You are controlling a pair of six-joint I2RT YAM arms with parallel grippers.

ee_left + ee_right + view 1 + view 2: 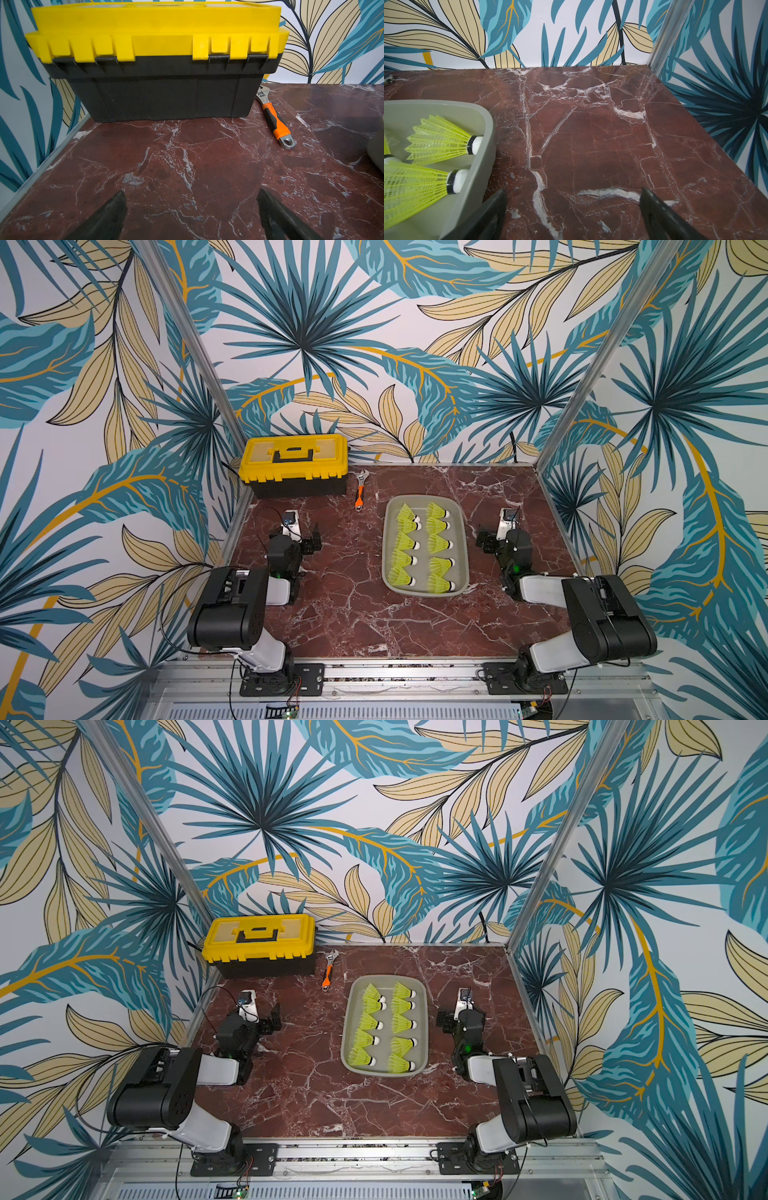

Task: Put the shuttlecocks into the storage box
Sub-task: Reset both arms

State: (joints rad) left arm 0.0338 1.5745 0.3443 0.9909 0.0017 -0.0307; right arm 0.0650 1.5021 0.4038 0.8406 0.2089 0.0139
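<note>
Black left claw [191, 198] and right claw [572, 195] both gape, released and empty, over the marble worktop [353, 614]. At the left claw's 3 o'clock and the right claw's 9 o'clock, the grey storage box [424, 498] holds ten shuttlecocks [436, 544] in two rows.

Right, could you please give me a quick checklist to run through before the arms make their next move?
1. All visible shuttlecocks lie inside the storage box: ok.
2. No shuttlecock loose on the table: ok, none visible.
3. Left tool open and empty: ok.
4. Right tool open and empty: ok.
5. Wrench lies apart from the storage box: ok.
</note>
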